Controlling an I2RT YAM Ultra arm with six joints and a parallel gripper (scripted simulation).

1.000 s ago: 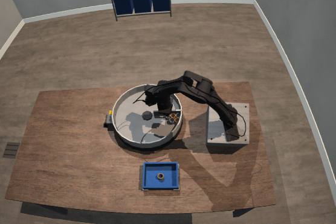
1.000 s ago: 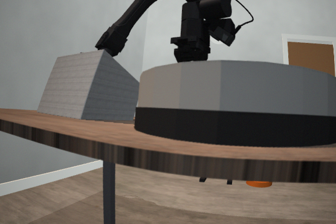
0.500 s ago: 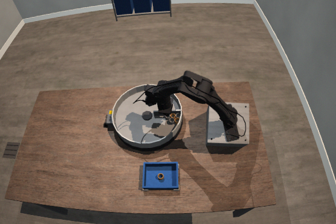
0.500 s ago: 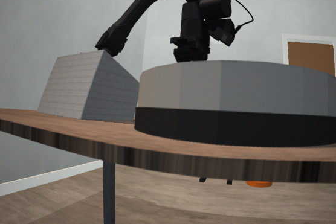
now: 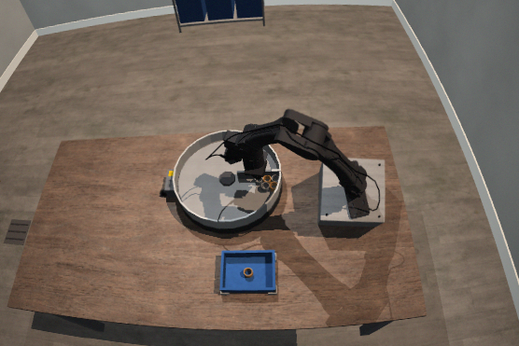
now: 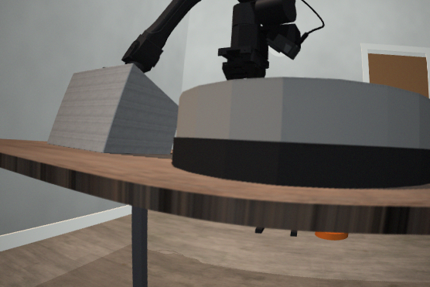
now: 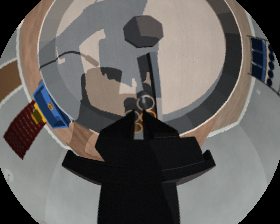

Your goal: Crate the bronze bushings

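The turntable (image 5: 193, 166) (image 6: 321, 114) (image 7: 191, 50) is a round, high-walled grey dish. Two bronze bushings (image 5: 267, 175) (image 7: 138, 131) and two steel bushings (image 5: 262, 186) (image 7: 145, 95) stand close together at its right side in the top view. My gripper (image 5: 255, 176) (image 6: 246, 77) (image 7: 138, 112) points down inside the wall, beside this cluster. Its fingers are slightly apart with nothing held; bushings show in and around the gap in the wrist view. The exterior view hides the tips behind the wall. The blue crate (image 5: 247, 291) (image 7: 61, 124) holds one bronze bushing (image 5: 244, 272).
A dark hub (image 5: 227, 178) (image 7: 143, 31) sits at the turntable's centre, with a dark bar (image 5: 246, 176) (image 7: 144, 65) running outward to the bushings. The arm's grey pedestal (image 5: 333, 189) (image 6: 93, 107) stands to the right in the top view. The crate is at the table's front.
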